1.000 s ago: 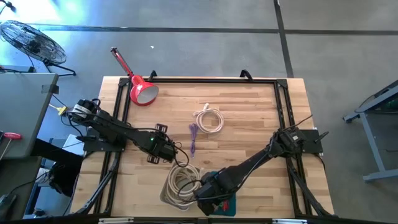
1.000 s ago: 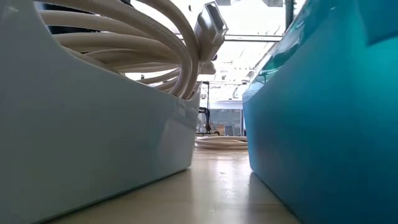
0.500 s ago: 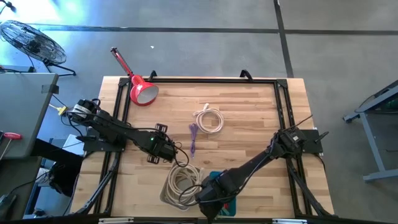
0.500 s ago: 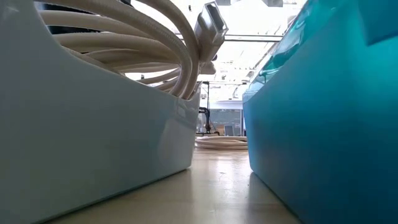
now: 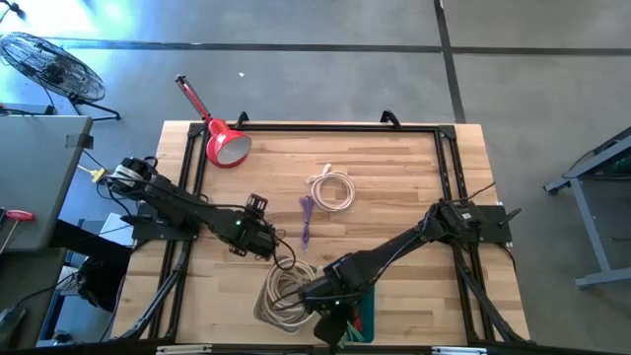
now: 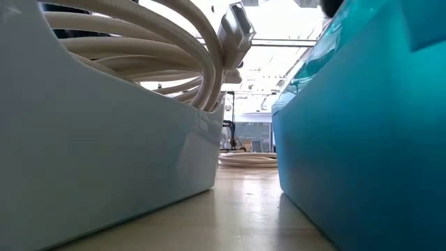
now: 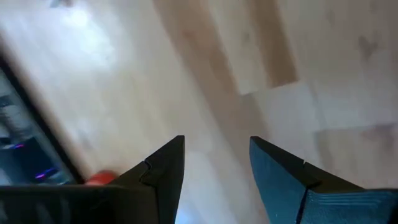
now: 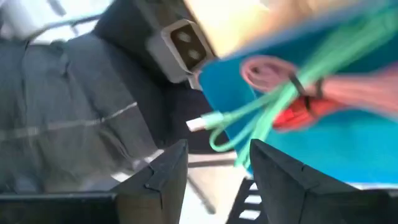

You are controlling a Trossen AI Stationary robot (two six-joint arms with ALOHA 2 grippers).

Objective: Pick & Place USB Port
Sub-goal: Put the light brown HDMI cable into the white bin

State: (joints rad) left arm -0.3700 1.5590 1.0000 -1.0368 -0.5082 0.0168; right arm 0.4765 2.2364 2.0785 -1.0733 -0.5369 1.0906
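Right gripper (image 8: 214, 163) spread, empty, above the teal bin (image 8: 348, 155); green cable (image 8: 273, 102) lies inside. Light, floppy: you'd grip near the tie. Left gripper (image 7: 216, 163) open over table (image 7: 261, 56).

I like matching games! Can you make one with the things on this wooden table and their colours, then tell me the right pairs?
Things:
1. small desk lamp
2. thin loose cable on the bare wood
3. plastic bin on the right
4. thick coiled cable in the pale bin

Colours:
A. cream
B. teal blue
C. red
D. purple

Pairs: 1-C, 2-D, 3-B, 4-A
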